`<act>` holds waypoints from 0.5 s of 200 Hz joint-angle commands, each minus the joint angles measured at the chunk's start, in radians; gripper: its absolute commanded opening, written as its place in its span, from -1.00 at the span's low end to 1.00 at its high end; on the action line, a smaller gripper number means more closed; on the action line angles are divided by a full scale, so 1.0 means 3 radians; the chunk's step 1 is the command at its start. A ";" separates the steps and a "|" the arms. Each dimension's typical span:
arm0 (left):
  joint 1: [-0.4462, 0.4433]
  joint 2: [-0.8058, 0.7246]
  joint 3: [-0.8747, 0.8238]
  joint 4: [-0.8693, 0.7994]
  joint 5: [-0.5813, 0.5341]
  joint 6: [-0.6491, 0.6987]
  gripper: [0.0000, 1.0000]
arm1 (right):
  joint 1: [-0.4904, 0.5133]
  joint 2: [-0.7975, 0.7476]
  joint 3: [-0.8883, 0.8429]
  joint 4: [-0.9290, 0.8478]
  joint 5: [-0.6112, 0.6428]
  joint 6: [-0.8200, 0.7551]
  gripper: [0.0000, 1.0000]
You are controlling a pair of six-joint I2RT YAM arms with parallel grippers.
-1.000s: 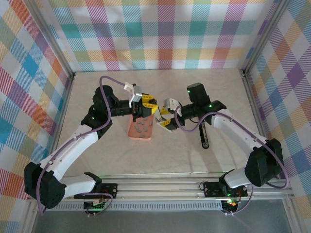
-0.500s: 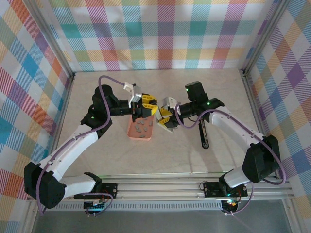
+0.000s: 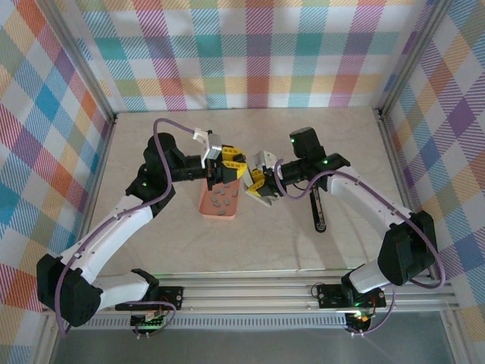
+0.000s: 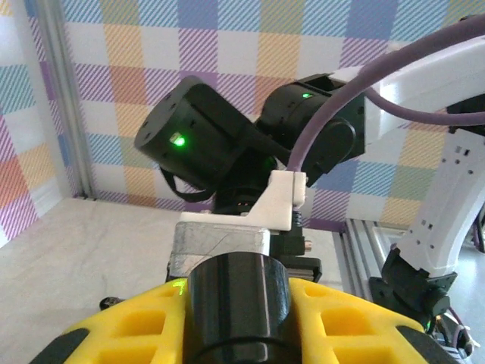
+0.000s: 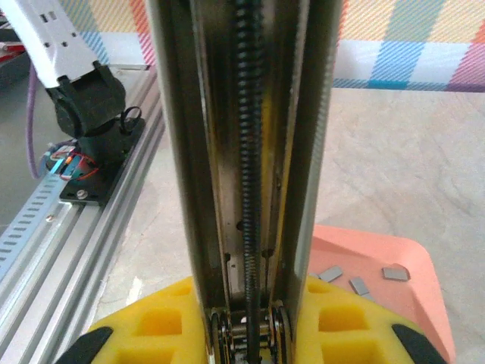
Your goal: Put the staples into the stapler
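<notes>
staples: loose grey strips in the pink tray on the table
stapler: open metal rail, spring showing, beside the tray
right fingers: mine, clamped on the stapler rail
left fingers: mine, over the tray's far end, black round piece between them, can't tell if gripping

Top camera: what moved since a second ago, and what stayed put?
The right gripper slid slightly left, toward the pink tray and the left gripper, and its jaws closed; the right wrist view has them clamped on the metal stapler rail. The left gripper, the tray, the staples in it and the black bar on the table stayed put.
</notes>
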 commanded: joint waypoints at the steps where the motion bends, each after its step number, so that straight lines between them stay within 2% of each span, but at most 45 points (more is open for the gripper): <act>1: -0.0004 -0.0228 -0.0018 -0.0070 -0.0715 0.0028 0.05 | -0.0024 -0.0280 -0.0244 0.0317 0.0210 0.0405 -0.74; 25: -0.0005 -0.0281 -0.0137 -0.0340 -0.1116 -0.0078 0.34 | -0.0024 -0.0503 -0.0539 0.0542 0.0699 0.1070 -0.77; 50: -0.0005 -0.0318 -0.0372 -0.0418 -0.1673 -0.0394 0.53 | -0.0022 -0.0700 -0.0724 0.0592 0.1315 0.1814 -0.74; 83: -0.0005 -0.0356 -0.0618 -0.0634 -0.2558 -0.0927 0.80 | -0.0021 -0.0813 -0.0732 0.0242 0.2202 0.2683 -0.76; 100: -0.0005 -0.0333 -0.0671 -0.0765 -0.2763 -0.1102 0.87 | -0.0021 -0.0800 -0.0711 0.0081 0.2438 0.2980 -0.77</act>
